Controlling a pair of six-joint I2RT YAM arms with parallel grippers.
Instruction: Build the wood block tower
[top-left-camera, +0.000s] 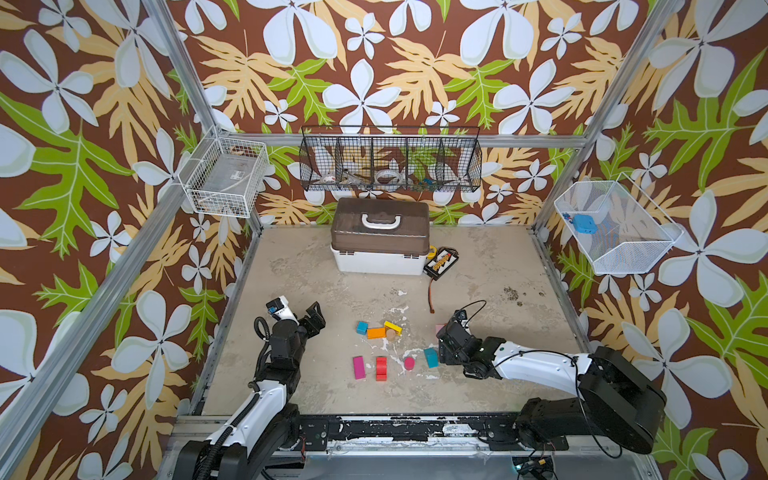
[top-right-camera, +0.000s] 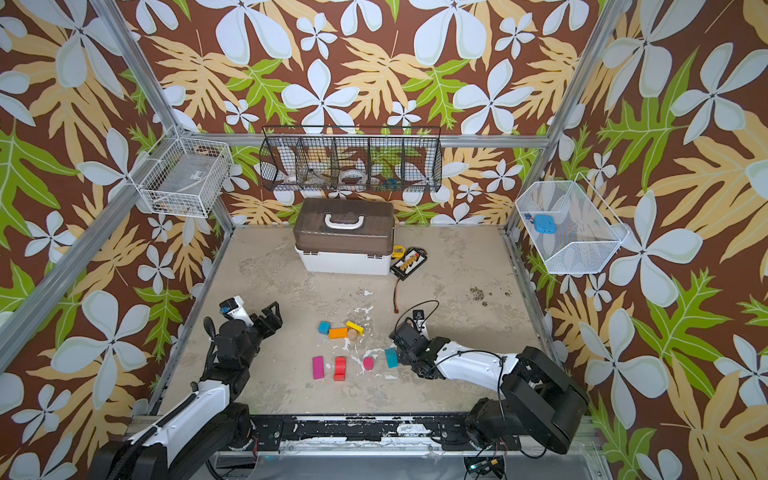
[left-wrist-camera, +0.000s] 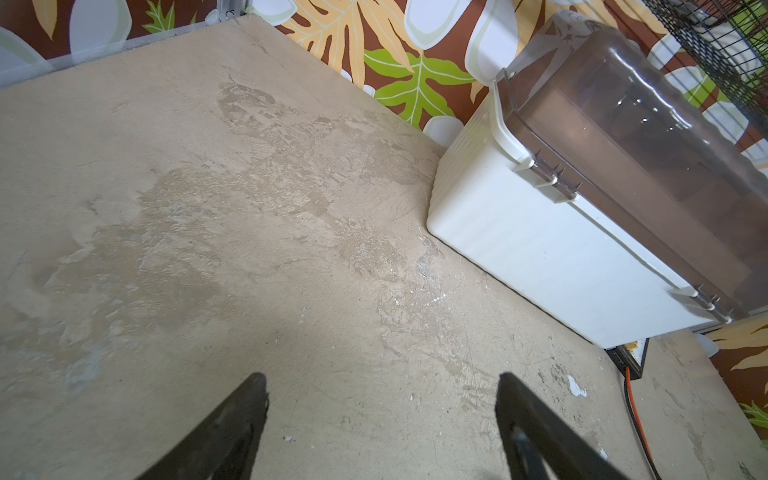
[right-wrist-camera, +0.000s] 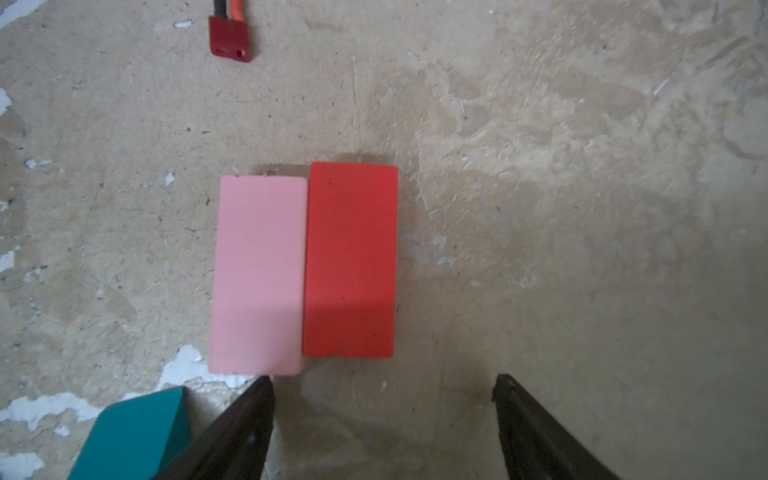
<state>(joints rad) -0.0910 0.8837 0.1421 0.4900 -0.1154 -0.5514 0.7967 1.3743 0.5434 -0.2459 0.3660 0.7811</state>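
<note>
The fingers of your right gripper (right-wrist-camera: 384, 386) stand wide and empty, tips just short of the pink bar (right-wrist-camera: 257, 274), whose long side touches a red bar (right-wrist-camera: 349, 259); a teal block (right-wrist-camera: 137, 432) lies near. That arm stretches low. Your left gripper (left-wrist-camera: 382, 378): parted, empty, well apart from the pink bar.

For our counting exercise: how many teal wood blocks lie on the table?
2. One teal cube sits beside the orange block in the far cluster; the other teal block lies beside the right gripper, in the near row. Its arm could hide more.
</note>
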